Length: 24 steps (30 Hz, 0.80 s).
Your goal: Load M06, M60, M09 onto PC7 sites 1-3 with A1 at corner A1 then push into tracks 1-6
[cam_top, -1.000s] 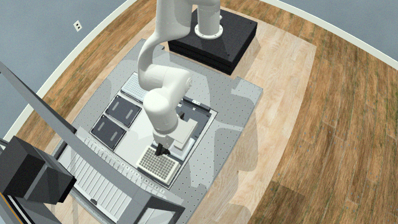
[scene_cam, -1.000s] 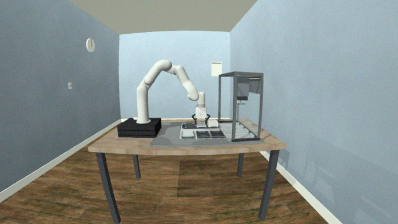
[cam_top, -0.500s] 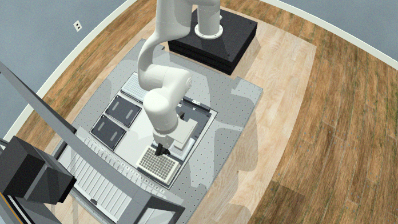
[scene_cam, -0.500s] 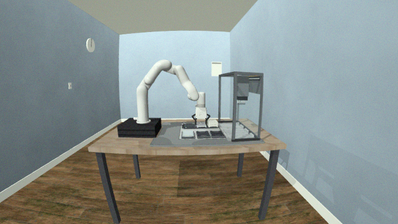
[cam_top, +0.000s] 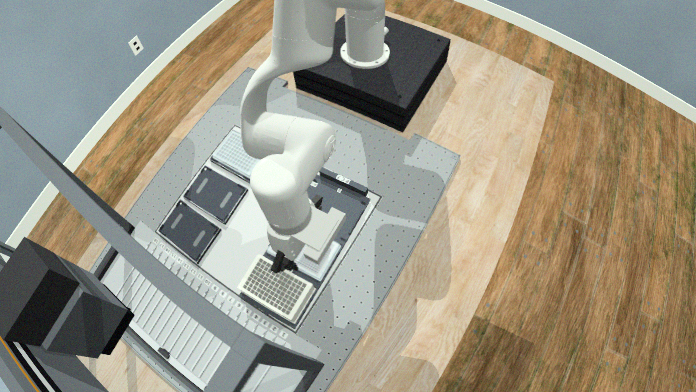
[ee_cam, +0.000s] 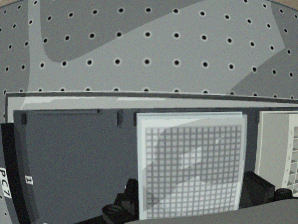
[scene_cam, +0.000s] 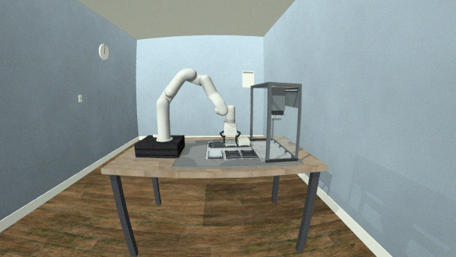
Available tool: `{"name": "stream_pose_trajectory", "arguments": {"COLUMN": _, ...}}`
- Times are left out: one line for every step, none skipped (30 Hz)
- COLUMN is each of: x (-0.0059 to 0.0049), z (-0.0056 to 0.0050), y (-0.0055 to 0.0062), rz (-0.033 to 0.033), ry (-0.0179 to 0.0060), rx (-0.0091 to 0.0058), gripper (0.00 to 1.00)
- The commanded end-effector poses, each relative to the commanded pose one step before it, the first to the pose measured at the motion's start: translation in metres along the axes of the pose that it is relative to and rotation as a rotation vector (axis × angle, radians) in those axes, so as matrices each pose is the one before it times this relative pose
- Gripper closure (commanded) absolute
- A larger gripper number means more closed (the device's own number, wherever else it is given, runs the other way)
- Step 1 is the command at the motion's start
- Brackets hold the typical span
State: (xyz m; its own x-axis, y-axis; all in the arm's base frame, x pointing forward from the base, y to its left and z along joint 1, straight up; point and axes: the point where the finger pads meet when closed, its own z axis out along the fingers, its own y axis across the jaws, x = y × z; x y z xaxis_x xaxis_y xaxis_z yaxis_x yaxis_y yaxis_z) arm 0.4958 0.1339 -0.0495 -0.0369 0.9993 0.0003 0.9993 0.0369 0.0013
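The room has blue walls and a brown wood floor. A pale wood table stands on dark legs. The gripper is spread wide around M60, which is on PC7.

Over the last sec. or so, we saw no clear shift of the white, jointed arm or black-fingered gripper.
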Motion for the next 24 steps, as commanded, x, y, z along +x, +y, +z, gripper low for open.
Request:
{"name": "stream_pose_trajectory", "arguments": {"x": 0.00039, "z": -0.00438, "y": 0.00173, "rz": 0.0, "ry": 0.00641, "rx": -0.00315, "gripper": 0.0}}
{"name": "stream_pose_trajectory", "arguments": {"x": 0.0, "z": -0.00167, "y": 0.0, "rz": 0.0, "ry": 0.0, "rx": 0.0, "gripper": 0.0}}
{"name": "stream_pose_trajectory", "arguments": {"x": 0.0, "z": -0.00167, "y": 0.0, "rz": 0.0, "ry": 0.0, "rx": 0.0, "gripper": 0.0}}
{"name": "stream_pose_trajectory", "arguments": {"x": 0.0, "z": -0.00167, "y": 0.0, "rz": 0.0, "ry": 0.0, "rx": 0.0, "gripper": 0.0}}
{"name": "stream_pose_trajectory", "arguments": {"x": 0.0, "z": -0.00167, "y": 0.0, "rz": 0.0, "ry": 0.0, "rx": 0.0, "gripper": 0.0}}
{"name": "stream_pose_trajectory", "arguments": {"x": 0.0, "z": -0.00167, "y": 0.0, "rz": 0.0, "ry": 0.0, "rx": 0.0, "gripper": 0.0}}
{"name": "stream_pose_trajectory", "arguments": {"x": 0.0, "z": -0.00167, "y": 0.0, "rz": 0.0, "ry": 0.0, "rx": 0.0, "gripper": 0.0}}
{"name": "stream_pose_trajectory", "arguments": {"x": 0.0, "z": -0.00167, "y": 0.0, "rz": 0.0, "ry": 0.0, "rx": 0.0, "gripper": 0.0}}
{"name": "stream_pose_trajectory", "arguments": {"x": 0.0, "z": -0.00167, "y": 0.0, "rz": 0.0, "ry": 0.0, "rx": 0.0, "gripper": 0.0}}
{"name": "stream_pose_trajectory", "arguments": {"x": 0.0, "z": -0.00167, "y": 0.0, "rz": 0.0, "ry": 0.0, "rx": 0.0, "gripper": 0.0}}
{"name": "stream_pose_trajectory", "arguments": {"x": 0.0, "z": -0.00167, "y": 0.0, "rz": 0.0, "ry": 0.0, "rx": 0.0, "gripper": 0.0}}
{"name": "stream_pose_trajectory", "arguments": {"x": 0.0, "z": -0.00167, "y": 0.0, "rz": 0.0, "ry": 0.0, "rx": 0.0, "gripper": 0.0}}
{"name": "stream_pose_trajectory", "arguments": {"x": 0.0, "z": -0.00167, "y": 0.0, "rz": 0.0, "ry": 0.0, "rx": 0.0, "gripper": 0.0}}
{"name": "stream_pose_trajectory", "arguments": {"x": 0.0, "z": -0.00167, "y": 0.0, "rz": 0.0, "ry": 0.0, "rx": 0.0, "gripper": 0.0}}
{"name": "stream_pose_trajectory", "arguments": {"x": 0.0, "z": -0.00167, "y": 0.0, "rz": 0.0, "ry": 0.0, "rx": 0.0, "gripper": 0.0}}
{"name": "stream_pose_trajectory", "arguments": {"x": 0.0, "z": 0.0, "y": 0.0, "rz": 0.0, "ry": 0.0, "rx": 0.0, "gripper": 0.0}}
{"name": "stream_pose_trajectory", "arguments": {"x": 0.0, "z": 0.0, "y": 0.0, "rz": 0.0, "ry": 0.0, "rx": 0.0, "gripper": 0.0}}
{"name": "stream_pose_trajectory", "arguments": {"x": 0.0, "z": -0.00167, "y": 0.0, "rz": 0.0, "ry": 0.0, "rx": 0.0, "gripper": 0.0}}
{"name": "stream_pose_trajectory", "arguments": {"x": 0.0, "z": -0.00167, "y": 0.0, "rz": 0.0, "ry": 0.0, "rx": 0.0, "gripper": 0.0}}
{"name": "stream_pose_trajectory", "arguments": {"x": 0.0, "z": -0.00167, "y": 0.0, "rz": 0.0, "ry": 0.0, "rx": 0.0, "gripper": 0.0}}
{"name": "stream_pose_trajectory", "arguments": {"x": 0.0, "z": -0.00167, "y": 0.0, "rz": 0.0, "ry": 0.0, "rx": 0.0, "gripper": 0.0}}
{"name": "stream_pose_trajectory", "arguments": {"x": 0.0, "z": -0.00167, "y": 0.0, "rz": 0.0, "ry": 0.0, "rx": 0.0, "gripper": 0.0}}
{"name": "stream_pose_trajectory", "arguments": {"x": 0.0, "z": -0.00167, "y": 0.0, "rz": 0.0, "ry": 0.0, "rx": 0.0, "gripper": 0.0}}
{"name": "stream_pose_trajectory", "arguments": {"x": 0.0, "z": -0.00167, "y": 0.0, "rz": 0.0, "ry": 0.0, "rx": 0.0, "gripper": 0.0}}
